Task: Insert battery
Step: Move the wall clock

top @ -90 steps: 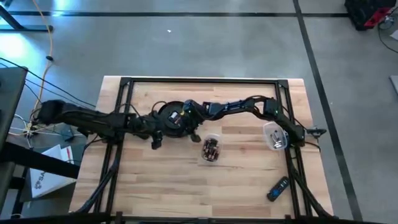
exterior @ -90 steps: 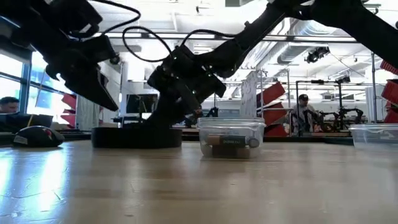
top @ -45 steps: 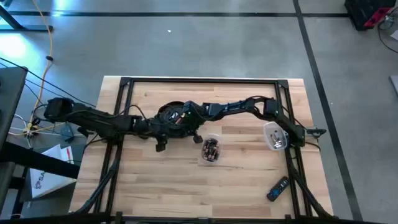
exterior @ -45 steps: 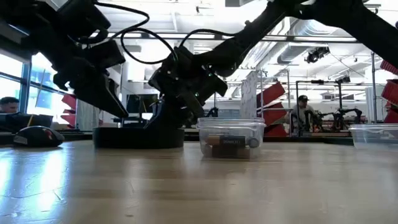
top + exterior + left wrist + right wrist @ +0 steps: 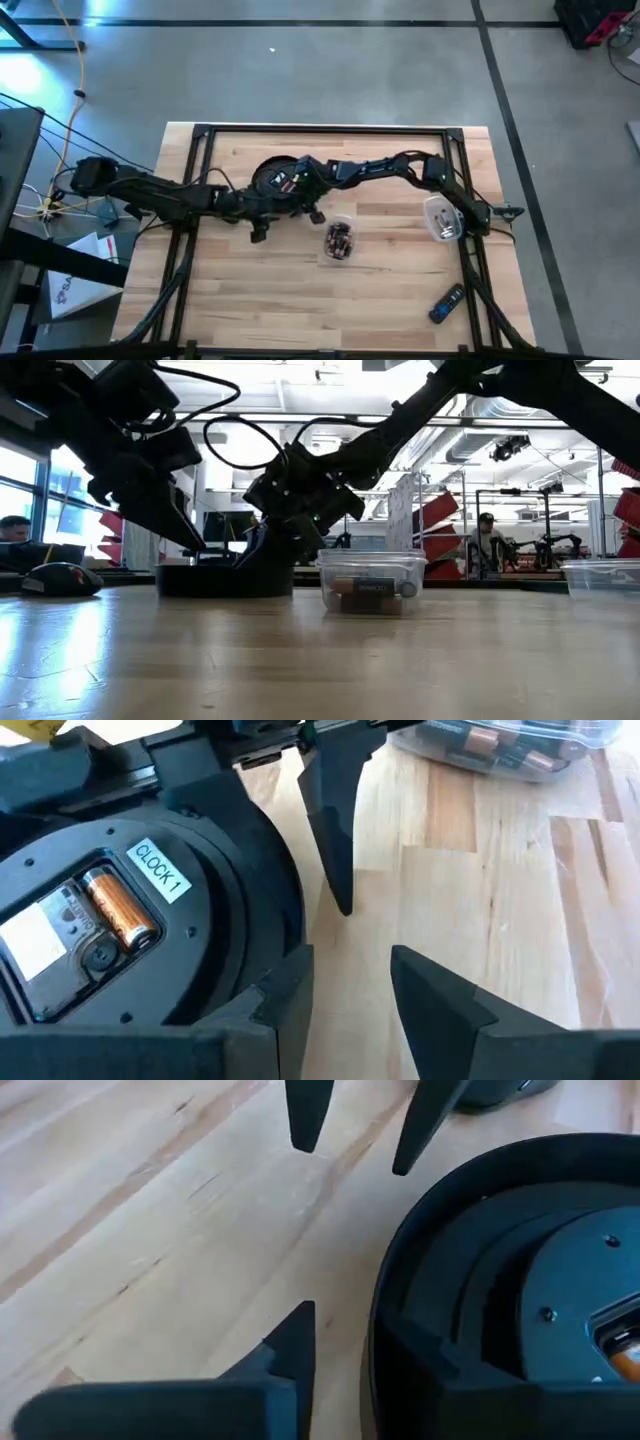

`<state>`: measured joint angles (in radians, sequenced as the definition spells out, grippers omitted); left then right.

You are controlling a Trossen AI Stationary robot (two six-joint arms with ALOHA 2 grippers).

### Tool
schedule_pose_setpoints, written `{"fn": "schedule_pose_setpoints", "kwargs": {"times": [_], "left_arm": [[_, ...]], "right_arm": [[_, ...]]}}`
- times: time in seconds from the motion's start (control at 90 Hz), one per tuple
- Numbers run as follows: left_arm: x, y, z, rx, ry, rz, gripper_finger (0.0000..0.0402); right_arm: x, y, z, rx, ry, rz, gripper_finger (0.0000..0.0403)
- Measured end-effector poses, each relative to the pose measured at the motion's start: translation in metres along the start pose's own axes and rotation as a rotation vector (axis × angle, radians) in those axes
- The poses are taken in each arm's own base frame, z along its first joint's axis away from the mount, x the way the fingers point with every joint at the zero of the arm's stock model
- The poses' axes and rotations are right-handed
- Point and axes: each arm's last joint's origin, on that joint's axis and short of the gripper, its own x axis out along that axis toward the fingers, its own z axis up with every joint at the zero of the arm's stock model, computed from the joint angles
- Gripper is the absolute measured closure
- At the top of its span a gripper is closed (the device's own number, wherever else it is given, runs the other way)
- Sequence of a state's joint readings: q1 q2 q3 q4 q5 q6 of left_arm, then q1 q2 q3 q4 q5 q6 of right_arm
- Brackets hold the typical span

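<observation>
A round black clock [image 5: 278, 180] lies face down on the wooden table, with a copper battery [image 5: 120, 908] sitting in the compartment on its back. My left gripper [image 5: 260, 222] stands open at the clock's near-left edge, one finger [image 5: 285, 1005] by the outer wall and the other over bare wood. My right gripper [image 5: 306, 203] is open at the clock's near-right edge. One of its fingers [image 5: 420, 1360] is over the rim and the other [image 5: 290, 1345] is outside it. A clear tub of batteries [image 5: 340, 240] rests on the table to the near right of the clock. My left gripper has one finger close against the clock's outer wall [image 5: 295, 935], coming down at a slant from the table's left. I cannot tell whether it touches. My right gripper straddles the clock's rim [image 5: 385, 1320] from the table's right; I cannot tell whether either finger touches it.
A second clear tub [image 5: 441, 218] stands at the right by the right arm. A dark remote-like object [image 5: 446, 303] lies near the front right corner. The near half of the table is bare wood. People show in the room behind [image 5: 487, 535].
My left gripper has moved toward the table's right, closing in on the clock's near-left edge, and then held there. My right gripper has shifted slightly at the clock's rim. Both stay open.
</observation>
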<state>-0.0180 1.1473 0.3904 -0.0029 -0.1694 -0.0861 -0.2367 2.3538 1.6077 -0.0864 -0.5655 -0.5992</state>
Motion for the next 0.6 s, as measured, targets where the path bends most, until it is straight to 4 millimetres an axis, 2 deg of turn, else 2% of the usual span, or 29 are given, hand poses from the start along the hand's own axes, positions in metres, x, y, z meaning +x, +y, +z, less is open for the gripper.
{"fn": "schedule_pose_setpoints", "kwargs": {"times": [0.133,0.444,0.6], "left_arm": [[0.0,0.0,0.0,0.001,0.0,0.0,0.0281],[0.0001,0.0004,0.0,0.038,0.001,-0.001,0.0281],[0.0067,0.0092,-0.0036,0.042,0.044,0.03,0.0281]], "right_arm": [[-0.0006,-0.001,-0.0004,-0.011,0.001,-0.005,0.0397],[-0.0047,-0.004,0.0,0.06,-0.024,0.007,0.0403],[-0.0056,-0.0045,0.0026,0.08,-0.028,0.026,0.0403]]}}
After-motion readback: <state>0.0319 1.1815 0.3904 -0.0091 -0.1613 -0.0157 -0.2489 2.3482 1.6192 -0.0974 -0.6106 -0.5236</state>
